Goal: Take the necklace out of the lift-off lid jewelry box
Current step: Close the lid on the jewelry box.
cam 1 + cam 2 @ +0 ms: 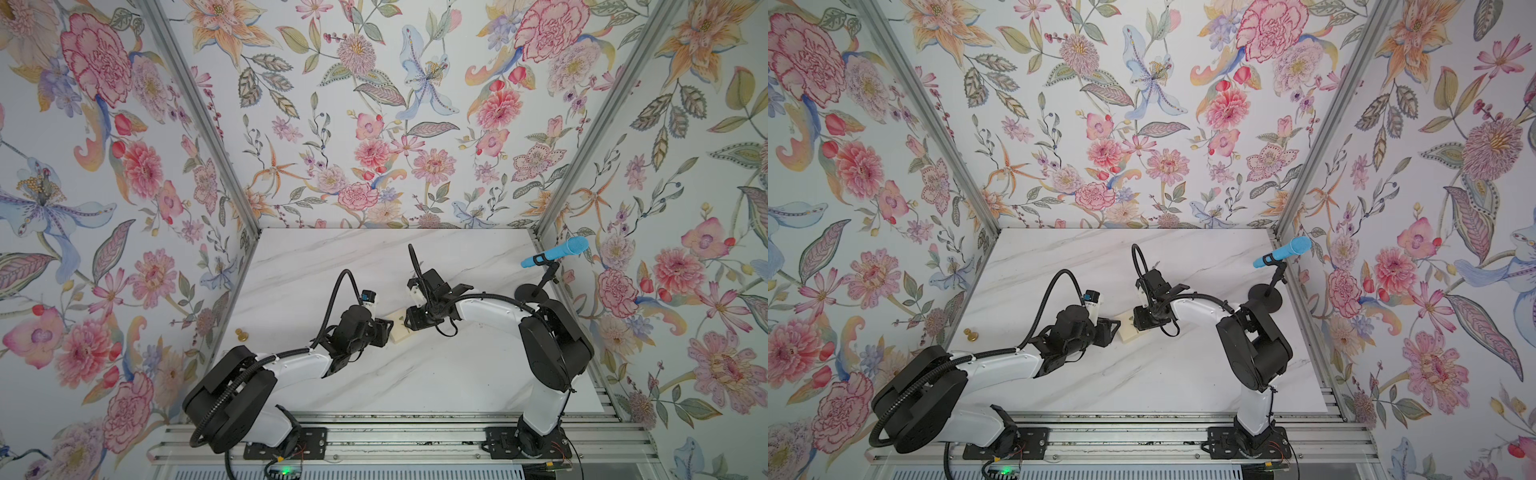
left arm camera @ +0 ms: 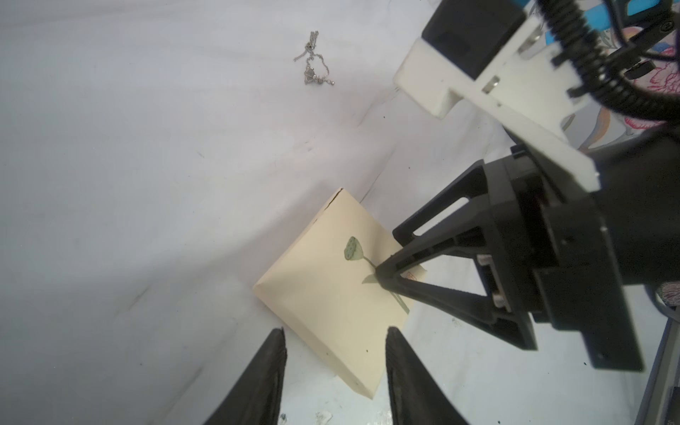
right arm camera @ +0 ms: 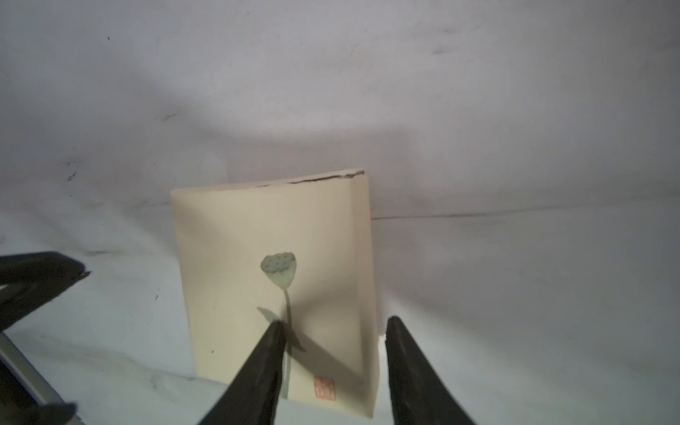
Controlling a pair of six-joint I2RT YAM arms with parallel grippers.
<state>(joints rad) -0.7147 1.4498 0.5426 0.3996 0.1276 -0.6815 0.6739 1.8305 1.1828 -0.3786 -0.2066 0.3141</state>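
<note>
Left wrist view: the necklace (image 2: 314, 62) lies bunched on the tabletop (image 2: 147, 191), well apart from the jewelry box (image 2: 323, 294), whose lid is on. Right pincer (image 3: 335, 323) released, one tip over the lid, one past its edge, probably to steady it. Left pincer (image 2: 335, 331) released, straddling a corner. Red seal (image 3: 324, 388) on lid unreadable.

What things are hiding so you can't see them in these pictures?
- Inside the jewelry box: closed in every view.
- Parts of the box in both top views: the left gripper and right gripper cover it.
- The necklace: mostly behind the right gripper in both top views, outside the right wrist view.
</note>
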